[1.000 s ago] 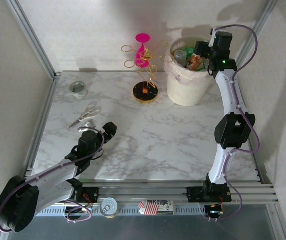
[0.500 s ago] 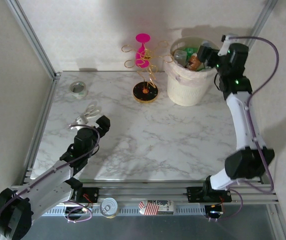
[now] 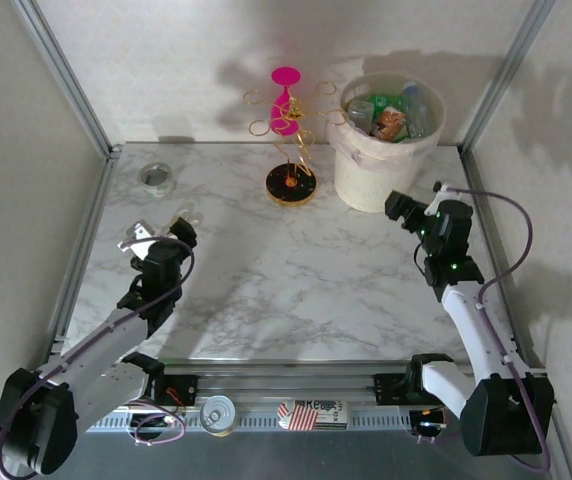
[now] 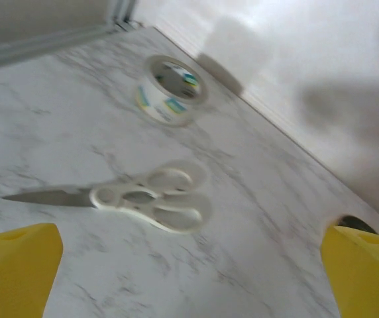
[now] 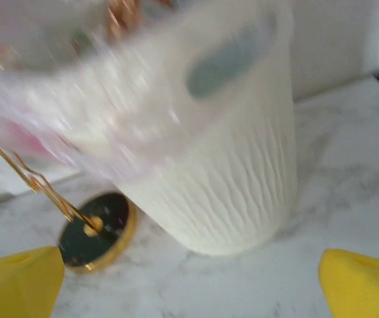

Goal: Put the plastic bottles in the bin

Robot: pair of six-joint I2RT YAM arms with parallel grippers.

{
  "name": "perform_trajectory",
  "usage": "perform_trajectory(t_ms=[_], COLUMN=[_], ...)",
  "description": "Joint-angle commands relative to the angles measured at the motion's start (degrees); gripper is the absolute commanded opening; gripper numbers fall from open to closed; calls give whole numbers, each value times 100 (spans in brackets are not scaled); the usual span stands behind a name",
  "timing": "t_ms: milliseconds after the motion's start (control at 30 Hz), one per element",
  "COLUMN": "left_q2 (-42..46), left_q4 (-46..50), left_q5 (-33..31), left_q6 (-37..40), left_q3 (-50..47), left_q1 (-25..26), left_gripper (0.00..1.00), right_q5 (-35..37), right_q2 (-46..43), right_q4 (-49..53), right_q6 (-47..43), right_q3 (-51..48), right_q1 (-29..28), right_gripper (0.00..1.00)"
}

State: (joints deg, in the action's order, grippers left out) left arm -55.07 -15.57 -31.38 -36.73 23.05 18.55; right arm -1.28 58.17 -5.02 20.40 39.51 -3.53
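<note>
The bin [image 3: 378,172] is a cream-white ribbed bucket with a plastic liner at the back right of the table. Several plastic bottles [image 3: 391,112], clear, green and orange-brown, lie piled inside it up to the rim. My right gripper [image 3: 416,200] hovers well above the table just right of the bin, open and empty. In the right wrist view the bin's wall [image 5: 229,179] stands close ahead between the yellow fingertips of the right gripper [image 5: 193,281]. My left gripper [image 3: 159,232] is open and empty at the left side, over the scissors [image 4: 143,199].
A clear tape roll [image 3: 156,178] lies at the back left, also seen beyond the scissors as the tape roll [image 4: 169,86]. A pink and gold wire stand [image 3: 291,135] on a black round base [image 5: 97,232] stands left of the bin. A tin can [image 3: 216,413] rests on the front rail.
My right arm has drawn back from above the bin and come down beside it, its jaws widening. My left gripper has slid left and back, over the scissors.
</note>
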Motion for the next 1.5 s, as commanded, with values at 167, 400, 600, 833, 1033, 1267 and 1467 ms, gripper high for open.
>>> perform_trajectory(t_ms=[167,400,600,833,1033,1267,1467], left_q2=[-528,-627,-727,-1158,-1983,-2654,-3110], left_q4=[-39,-223,-359,-369,-1705,-2718,-3720], left_q5=[-1026,-1396,-2018,-2477,-2863,-2354,-734], left_q6=[675,857,1010,1308,1627,2189,3301], left_q3=[361,332,135,227,-102,-37,69], left_q1=[-173,-215,-229,-238,-246,-265,-329], left_gripper=[100,100,100,100,100,100,100], right_q5=[797,1232,1646,1341,1188,1371,1340], right_q2=[638,1434,1971,2401,2536,2418,2393], right_q4=[-1533,-2774,-4652,-4616,-4485,-4649,-4723], right_q6=[-651,-1045,-1064,-1241,-1372,-1340,-1417], right_q3=[-1076,-1437,-2124,-1869,-1703,-1861,-1906], right_q1=[-27,-26,-31,-40,-69,-87,-120], right_gripper=[99,99,99,99,99,99,99])
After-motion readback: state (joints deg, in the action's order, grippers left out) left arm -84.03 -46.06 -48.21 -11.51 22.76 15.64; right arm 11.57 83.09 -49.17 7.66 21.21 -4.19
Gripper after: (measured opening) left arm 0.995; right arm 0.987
